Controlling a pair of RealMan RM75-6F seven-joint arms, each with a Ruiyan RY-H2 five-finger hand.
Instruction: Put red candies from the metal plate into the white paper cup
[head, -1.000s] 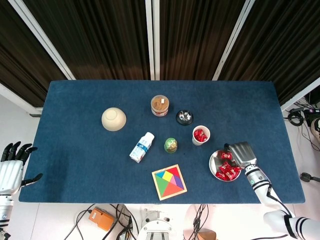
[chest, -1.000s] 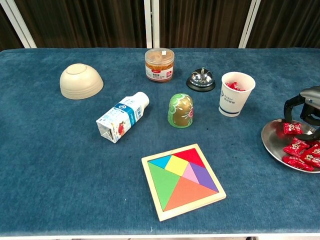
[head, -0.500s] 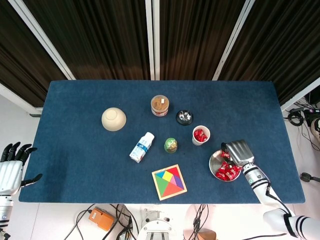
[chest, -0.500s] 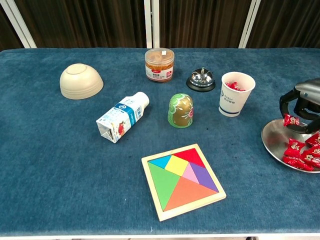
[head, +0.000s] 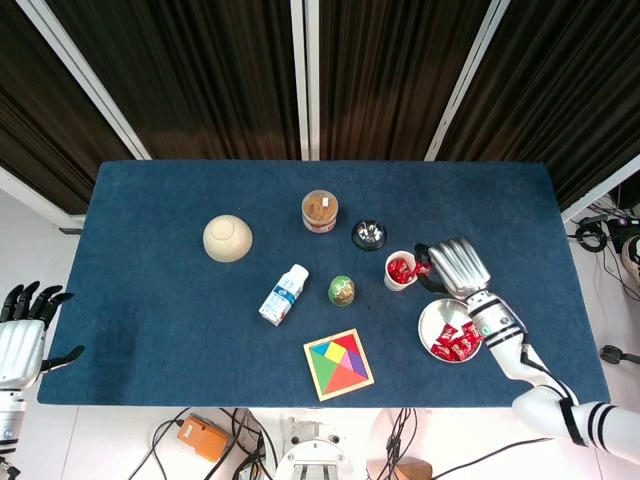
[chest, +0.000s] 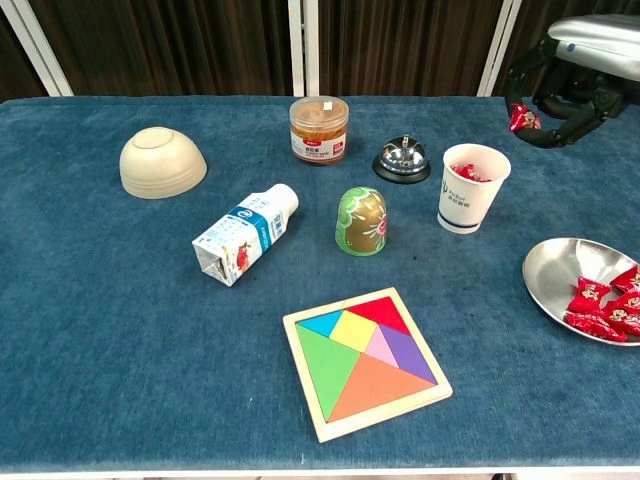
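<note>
**Right hand lifts candy from plate to cup**

Risen off the plate (chest: 548, 268) since a second ago, the right hand (chest: 570, 62) now hangs beside the cup (chest: 471, 187), up and to its right, pinching one red candy (chest: 521, 120) in curled fingers. More candies (chest: 604, 304) lie on the plate; several (head: 400, 269) sit in the cup. Nearby stand a bell (chest: 401, 158), a jar (chest: 319, 129) and a painted egg (chest: 361, 221). Off the table's left edge, the left hand (head: 22, 334) waits empty, fingers spread.

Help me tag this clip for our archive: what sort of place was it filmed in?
Probably a lab or test room: a blue cloth-covered table set against dark curtains, with loose cables on the floor beneath it.
</note>
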